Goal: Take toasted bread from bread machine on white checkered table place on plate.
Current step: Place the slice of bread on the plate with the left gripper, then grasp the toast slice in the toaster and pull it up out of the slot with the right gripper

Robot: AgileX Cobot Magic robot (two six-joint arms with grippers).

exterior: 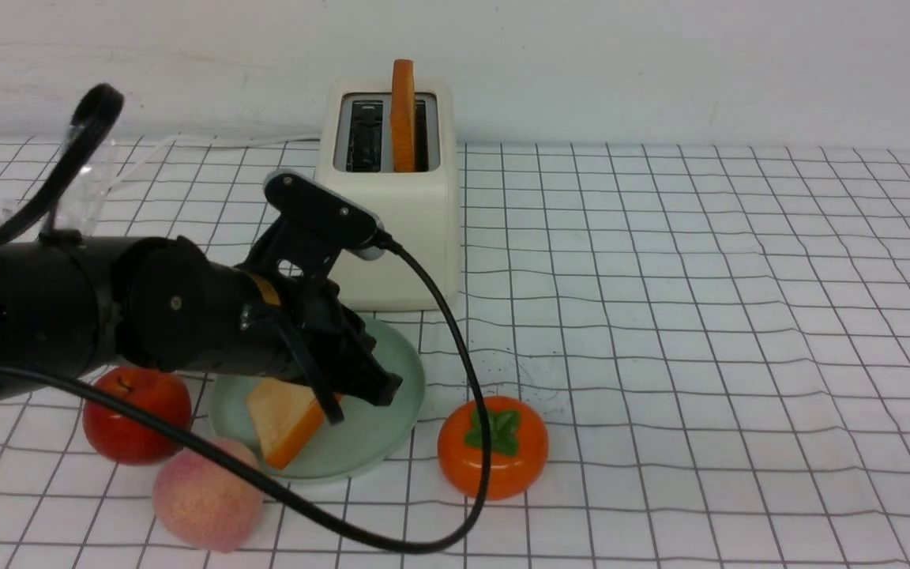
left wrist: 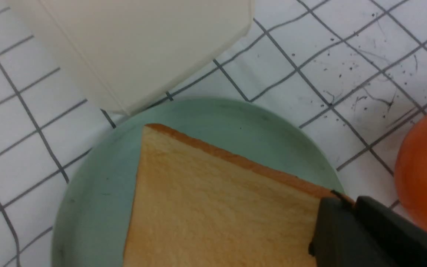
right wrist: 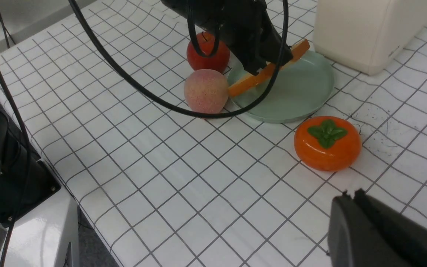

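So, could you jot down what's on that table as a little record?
table: white cloth with a black grid
toaster: cream, at the back, left slot empty
second toast: upright in the toaster's right slot
plate: pale green, in front of the toaster
left gripper: closed on the held toast
held toast: tilted over the plate
right gripper: shut, empty, away from the plate
fruit: apple and peach left of the plate, persimmon right of it
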